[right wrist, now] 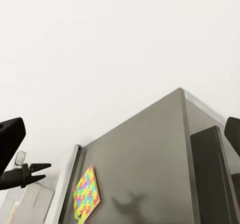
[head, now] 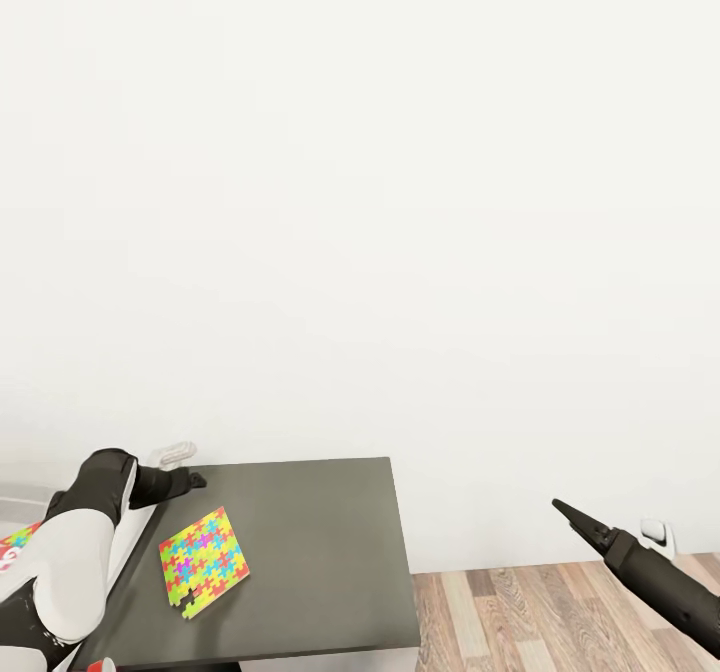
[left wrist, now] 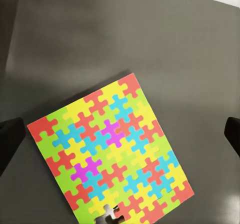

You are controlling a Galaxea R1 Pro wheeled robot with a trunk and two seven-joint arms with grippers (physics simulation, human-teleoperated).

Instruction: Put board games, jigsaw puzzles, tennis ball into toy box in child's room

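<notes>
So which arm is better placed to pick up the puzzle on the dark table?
Left, probably. The left gripper hangs open directly over the puzzle, its fingers on either side of it. The right gripper is off the table edge, above the wooden floor.

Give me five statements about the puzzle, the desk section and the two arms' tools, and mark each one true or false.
1. The jigsaw puzzle lies flat on the dark grey table section. True.
2. The left tool grips the puzzle. False: it hangs above the puzzle, fingers apart, touching nothing.
3. One piece is missing at the puzzle's edge. True.
4. The right tool is over the table section. False: it hangs beside it, over the wooden floor.
5. A tennis ball lies beside the puzzle. False: the surface around it is bare.
</notes>
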